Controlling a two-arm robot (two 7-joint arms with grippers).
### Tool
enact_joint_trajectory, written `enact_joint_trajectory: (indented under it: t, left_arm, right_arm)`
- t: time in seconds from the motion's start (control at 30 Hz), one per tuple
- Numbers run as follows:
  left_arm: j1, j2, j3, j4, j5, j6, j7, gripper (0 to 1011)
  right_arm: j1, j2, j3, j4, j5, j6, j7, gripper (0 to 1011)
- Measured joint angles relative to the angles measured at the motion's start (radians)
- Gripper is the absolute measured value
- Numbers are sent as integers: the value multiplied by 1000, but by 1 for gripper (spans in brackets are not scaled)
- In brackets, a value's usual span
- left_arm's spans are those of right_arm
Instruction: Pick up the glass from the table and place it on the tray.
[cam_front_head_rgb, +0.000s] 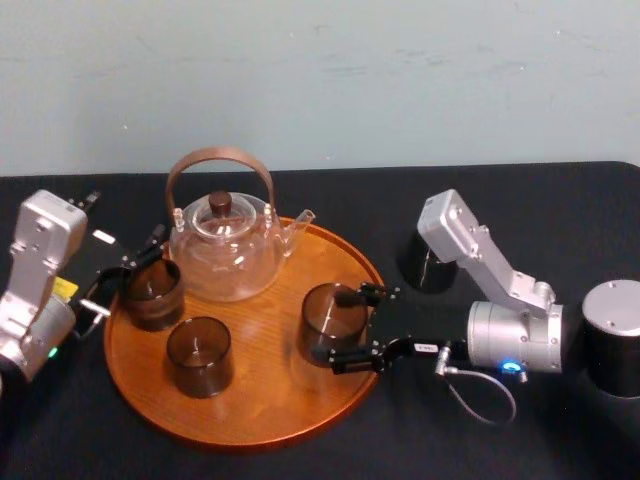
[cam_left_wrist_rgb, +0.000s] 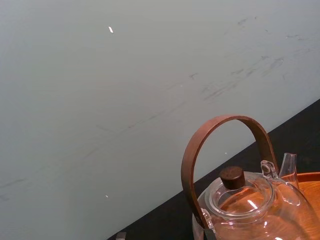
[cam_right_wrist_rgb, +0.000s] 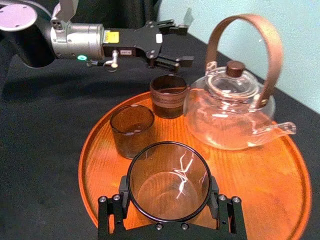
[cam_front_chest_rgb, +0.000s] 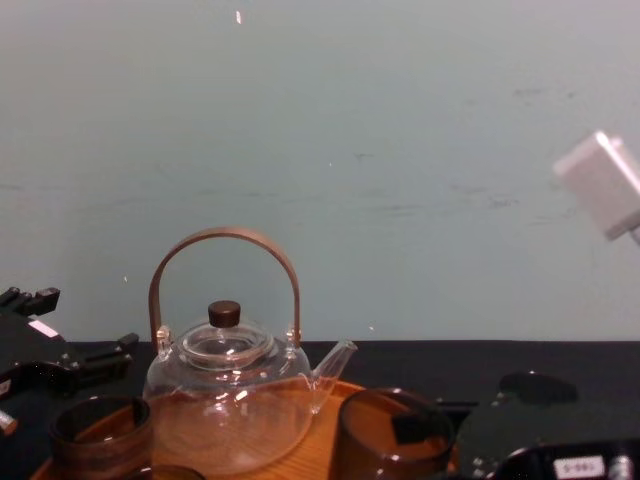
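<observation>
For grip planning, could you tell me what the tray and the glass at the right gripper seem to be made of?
Tray: likely wood, orange-brown with visible grain, slight sheen. Glass at the right gripper: apparently smoky brown translucent glass, glossy; tray shows through.

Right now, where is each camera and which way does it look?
Head: up high, looking down on the tray; right gripper clasping the glass, left gripper open at the tray's left rim.
Chest: low, looking across at the teapot; both grippers at its lower corners.
Left wrist: on the left arm, facing the wall and teapot.
Right wrist: on the right arm, looking past its fingers at the glass.
Shared: all four see the teapot.
</observation>
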Motion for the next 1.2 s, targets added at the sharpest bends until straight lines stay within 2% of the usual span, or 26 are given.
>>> enact_joint_trajectory:
  t: [0.3, 0.67, 1.2]
  left_arm:
    - [0, 0, 0, 0, 0, 0, 0, 1001]
    - [0, 0, 0, 0, 0, 0, 0, 1001]
    - [0, 0, 0, 0, 0, 0, 0, 1001]
  right_arm:
    - [27, -33, -43, 70, -6, -14, 25, 904]
    - [42, -64, -69, 146, -9, -24, 33, 904]
    - [41, -78, -76, 174, -20, -30, 24, 904]
